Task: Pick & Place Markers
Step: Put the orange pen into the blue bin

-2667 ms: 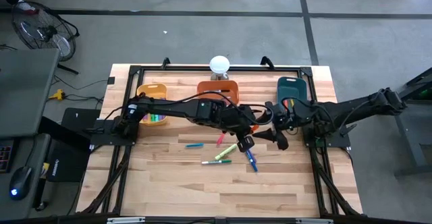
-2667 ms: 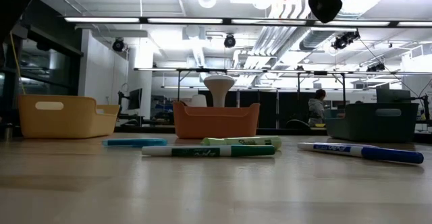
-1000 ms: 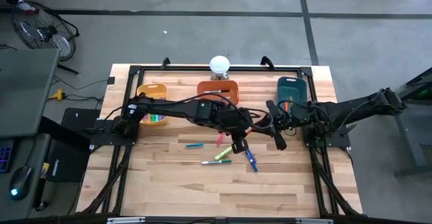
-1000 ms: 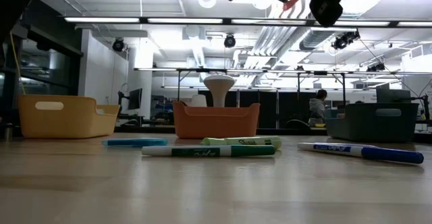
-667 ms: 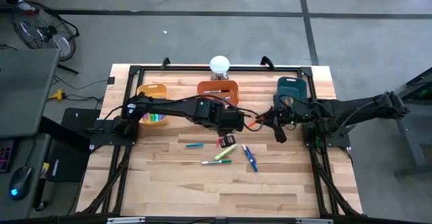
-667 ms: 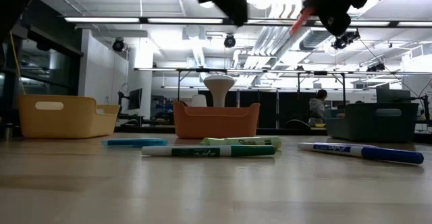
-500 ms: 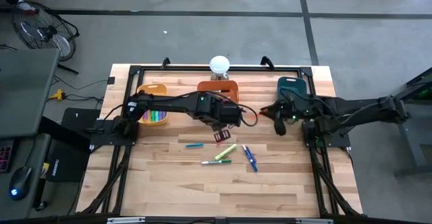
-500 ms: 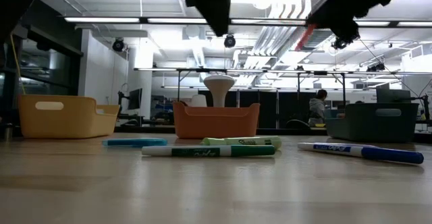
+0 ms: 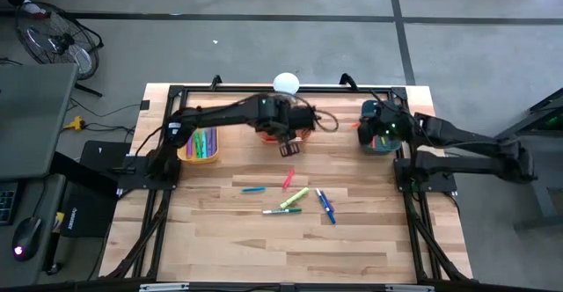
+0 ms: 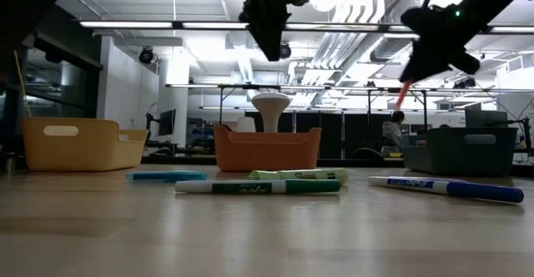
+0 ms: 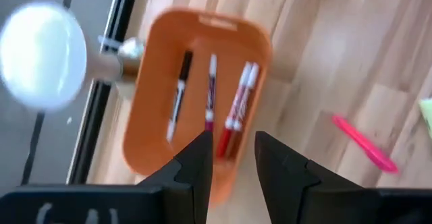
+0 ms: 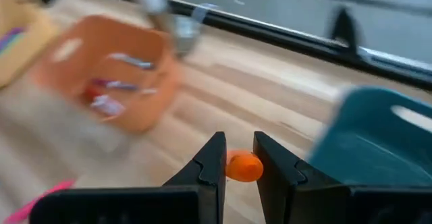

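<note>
My right gripper [image 9: 365,138] is shut on an orange marker [image 10: 405,93], high up at the left side of the teal bin [image 9: 388,144]. My left gripper [image 9: 288,149] hangs above the near edge of the orange bin [image 11: 152,116], fingers apart with nothing between them. That bin holds a black, a purple and two red markers [image 11: 237,108]. Several more markers lie flat on the table's middle: a blue one [image 9: 253,189], a pink one [image 9: 288,180], a yellow-green one [image 9: 295,197], a green one [image 9: 281,210] and a blue-white one [image 9: 325,206]. My right gripper pinches the orange marker between its two fingers. One round end [image 12: 243,166] faces the wrist camera. In the low view the other end [image 10: 404,95] sticks out below the fingers, slanting down. The marker is lifted clear of table and bins.
A yellow bin [image 9: 201,142] with coloured markers stands at the far left. A white ball-shaped lamp [image 9: 286,83] stands at the far edge behind the orange bin. A black frame runs round the tabletop. The near third of the table is bare wood.
My left gripper has gone from above the loose markers toward the far edge, to over the orange bin, and has tipped further down. My right gripper has carried the orange marker toward the far edge, to beside the teal bin, rolling and tipping down. The marker now points downward.
</note>
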Motion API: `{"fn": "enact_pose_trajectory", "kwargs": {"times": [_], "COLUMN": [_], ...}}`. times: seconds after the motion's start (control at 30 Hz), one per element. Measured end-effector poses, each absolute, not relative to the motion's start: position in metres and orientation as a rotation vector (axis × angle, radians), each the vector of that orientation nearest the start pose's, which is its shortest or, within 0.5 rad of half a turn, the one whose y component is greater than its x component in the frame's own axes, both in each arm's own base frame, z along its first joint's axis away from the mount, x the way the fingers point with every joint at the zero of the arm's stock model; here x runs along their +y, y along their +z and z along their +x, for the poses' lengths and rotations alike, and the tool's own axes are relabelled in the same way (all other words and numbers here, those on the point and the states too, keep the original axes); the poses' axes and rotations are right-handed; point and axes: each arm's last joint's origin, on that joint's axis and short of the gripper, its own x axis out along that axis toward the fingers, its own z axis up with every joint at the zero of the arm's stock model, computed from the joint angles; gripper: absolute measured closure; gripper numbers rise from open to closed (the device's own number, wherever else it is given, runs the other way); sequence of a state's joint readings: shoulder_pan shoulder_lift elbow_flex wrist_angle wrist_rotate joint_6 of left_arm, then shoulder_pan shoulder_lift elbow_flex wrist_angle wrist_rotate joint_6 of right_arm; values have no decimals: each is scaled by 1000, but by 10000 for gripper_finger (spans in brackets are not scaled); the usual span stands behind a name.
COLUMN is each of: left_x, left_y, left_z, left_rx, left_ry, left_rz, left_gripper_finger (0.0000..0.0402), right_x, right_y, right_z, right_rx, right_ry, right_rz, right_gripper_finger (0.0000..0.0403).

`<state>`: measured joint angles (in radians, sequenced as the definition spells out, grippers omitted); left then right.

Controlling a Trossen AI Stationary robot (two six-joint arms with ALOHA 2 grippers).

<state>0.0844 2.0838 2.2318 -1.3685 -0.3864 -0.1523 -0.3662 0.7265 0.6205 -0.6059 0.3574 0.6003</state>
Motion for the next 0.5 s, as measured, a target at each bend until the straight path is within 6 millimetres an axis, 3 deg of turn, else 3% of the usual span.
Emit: {"fn": "enact_pose_trajectory", "kwargs": {"times": [0.27, 0.5], "left_x": [97, 133], "left_y": [347, 351], "left_z": [421, 419], "left_rx": [1049, 960], "left_ry": [348, 202], "left_rz": [51, 17], "left_gripper_finger": [296, 296], "right_x": [-85, -97], "right_y": [239, 223], "right_z": [111, 107], "right_rx": [543, 672], "right_ry": [-1156, -1303], "right_rz": [705, 794], "right_gripper_finger": [355, 355]}}
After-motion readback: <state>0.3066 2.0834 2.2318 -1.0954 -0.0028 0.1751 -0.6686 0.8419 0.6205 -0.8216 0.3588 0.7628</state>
